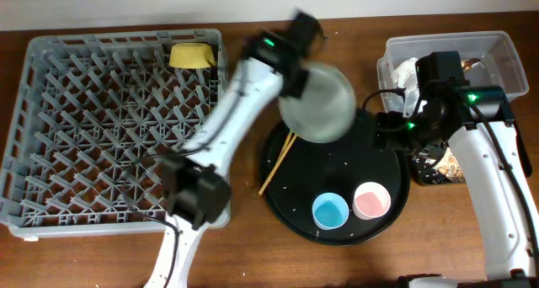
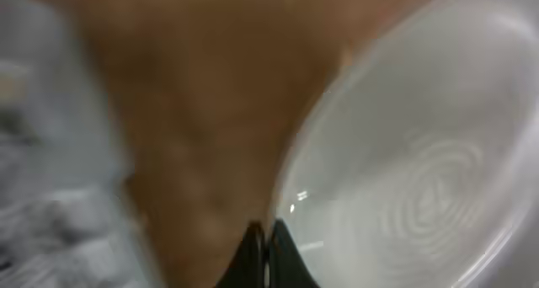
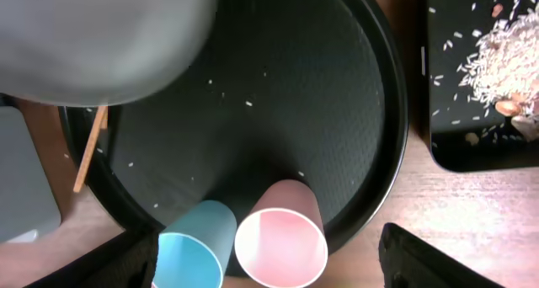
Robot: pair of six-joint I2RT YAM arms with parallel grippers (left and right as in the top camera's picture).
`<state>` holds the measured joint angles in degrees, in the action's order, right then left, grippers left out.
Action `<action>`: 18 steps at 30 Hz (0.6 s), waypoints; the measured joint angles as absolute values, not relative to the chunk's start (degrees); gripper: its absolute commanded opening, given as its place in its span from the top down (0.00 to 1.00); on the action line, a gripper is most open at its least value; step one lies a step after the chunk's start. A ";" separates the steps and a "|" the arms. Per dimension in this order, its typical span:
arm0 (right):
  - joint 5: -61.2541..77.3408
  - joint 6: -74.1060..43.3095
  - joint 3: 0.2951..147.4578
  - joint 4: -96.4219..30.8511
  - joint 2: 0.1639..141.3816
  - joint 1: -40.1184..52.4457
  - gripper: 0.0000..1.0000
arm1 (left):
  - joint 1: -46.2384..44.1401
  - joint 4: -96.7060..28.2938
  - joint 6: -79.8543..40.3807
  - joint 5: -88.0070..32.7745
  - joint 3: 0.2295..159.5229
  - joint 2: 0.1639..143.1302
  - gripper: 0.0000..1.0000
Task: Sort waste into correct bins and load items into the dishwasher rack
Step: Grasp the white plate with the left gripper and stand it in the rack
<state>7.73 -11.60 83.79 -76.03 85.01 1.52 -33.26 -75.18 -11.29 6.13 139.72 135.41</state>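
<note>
Now the grey plate hangs blurred and tipped over the far-left edge of the round black tray, its hollow face towards the wrist camera, just right of the dishwasher rack. The left gripper is pinched together on its rim. The right gripper hovers over the tray, fingers spread wide, holding nothing. On the tray stand the blue cup and pink cup. The chopsticks lie across its left edge, running near-left to far-right. The yellow bowl sits at the rack's far edge.
</note>
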 measured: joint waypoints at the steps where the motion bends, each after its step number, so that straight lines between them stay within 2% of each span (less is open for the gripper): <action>1: 7.73 -11.57 83.79 -75.88 85.01 1.52 0.16 | -29.02 -80.31 -8.43 7.31 149.40 135.52 1.00; 3: 7.73 -11.62 83.79 -75.68 85.01 1.52 0.15 | -23.18 -90.41 -6.17 11.57 162.56 135.41 1.00; 5: 7.73 -11.60 83.79 -75.26 85.01 1.52 0.15 | -18.09 -96.55 -4.73 23.59 173.23 134.17 1.00; 9: 7.73 -11.62 83.79 -74.89 85.01 1.52 0.09 | -15.70 -96.66 -3.90 46.87 172.62 133.62 1.00; 11: 7.60 -11.57 83.79 -74.91 85.01 1.52 0.08 | -12.75 -96.55 -7.53 58.59 167.83 133.56 1.00; 14: 7.51 -11.60 83.79 -74.87 85.01 1.52 0.07 | -6.92 -93.67 -11.27 62.41 160.72 133.62 1.00; 18: 7.51 -11.62 83.79 -74.87 85.01 1.52 0.07 | -6.92 -89.73 -12.05 62.57 151.68 133.56 1.00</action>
<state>7.51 -11.62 83.79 -74.87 85.01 1.52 -6.92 -89.73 -12.05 62.57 151.68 133.56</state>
